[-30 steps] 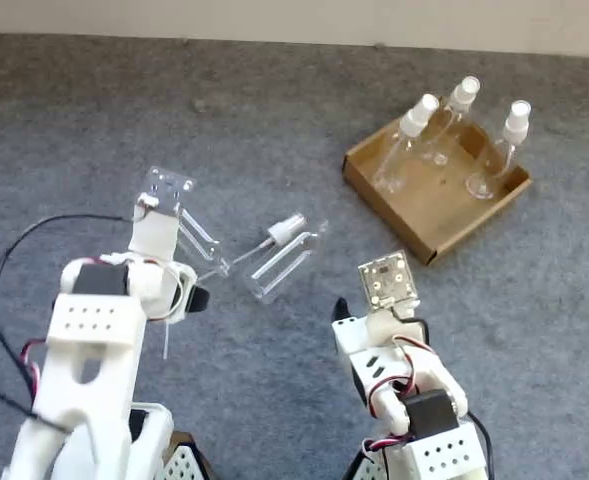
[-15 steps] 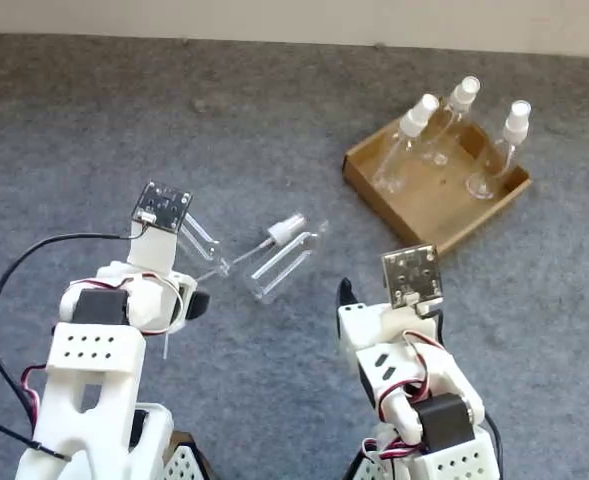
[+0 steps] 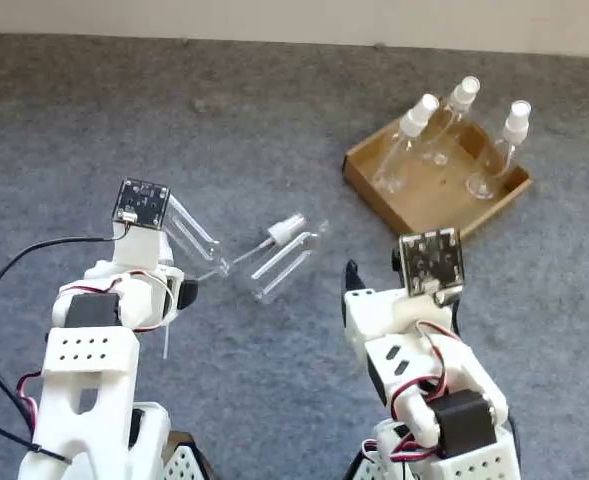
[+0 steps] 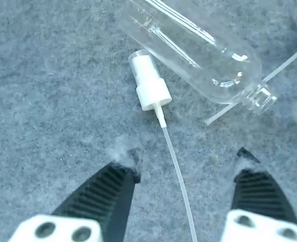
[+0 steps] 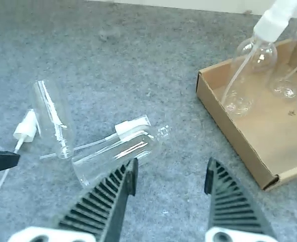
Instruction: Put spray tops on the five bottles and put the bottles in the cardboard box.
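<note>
while the left gripper [image 4: 188, 158] hangs released, a spray top [image 4: 150, 88] lies just ahead.

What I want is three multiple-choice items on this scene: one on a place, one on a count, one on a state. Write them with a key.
1. Where do the capped bottles stand?
A. In the cardboard box
B. Beside the left arm's base
C. In a gripper

2. How many bottles lie outside the box?
A. One
B. Two
C. Four

3. How is the left gripper?
A. Shut on a bottle
B. Shut on a spray top
C. Open

Key:
1 A: all three stand upright inside the box walls.
2 B: one uncapped bottle and another uncapped bottle lie on the carpet.
3 C: its fingers stand apart on either side of the tube of the spray top.
</note>
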Tool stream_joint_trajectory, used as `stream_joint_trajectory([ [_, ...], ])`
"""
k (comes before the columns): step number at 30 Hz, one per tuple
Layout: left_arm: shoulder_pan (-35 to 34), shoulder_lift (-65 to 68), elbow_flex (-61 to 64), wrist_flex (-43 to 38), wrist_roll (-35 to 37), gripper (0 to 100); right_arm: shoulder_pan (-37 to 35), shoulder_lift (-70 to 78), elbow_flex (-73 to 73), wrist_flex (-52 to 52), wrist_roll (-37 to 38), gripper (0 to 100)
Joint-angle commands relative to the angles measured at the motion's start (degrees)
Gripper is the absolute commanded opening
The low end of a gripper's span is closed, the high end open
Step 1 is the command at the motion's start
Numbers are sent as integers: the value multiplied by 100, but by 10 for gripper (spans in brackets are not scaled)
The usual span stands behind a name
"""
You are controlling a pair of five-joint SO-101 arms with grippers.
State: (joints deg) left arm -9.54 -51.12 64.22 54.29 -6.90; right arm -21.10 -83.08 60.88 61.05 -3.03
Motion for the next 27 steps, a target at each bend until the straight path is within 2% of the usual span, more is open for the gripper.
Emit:
stream_joint_trajectory([
  [1, -48, -127, -13, -114, 70, 266, -48, 971, -901, 4, -62, 207],
  [4, -66, -127, -13, -123, 70, 266, -48, 1824, -1174, -4, -149, 207],
  [7, -277, -127, -31, -185, 88, 266, -40, 2615, -1508, 13, -879, 209],
  [10, -470, -127, 4, -334, 413, 266, -75, 3345, -1974, 4, -1327, 210],
  [14, -523, -127, 4, -334, 484, 266, -119, 4233, -2589, 4, -1908, 211],
  [22, -514, -127, 4, -334, 484, 266, -1059, 5780, -3565, 4, -3323, 214],
  [27, -514, -127, 4, -334, 484, 266, -1147, 6941, -4242, 4, -3930, 341],
])
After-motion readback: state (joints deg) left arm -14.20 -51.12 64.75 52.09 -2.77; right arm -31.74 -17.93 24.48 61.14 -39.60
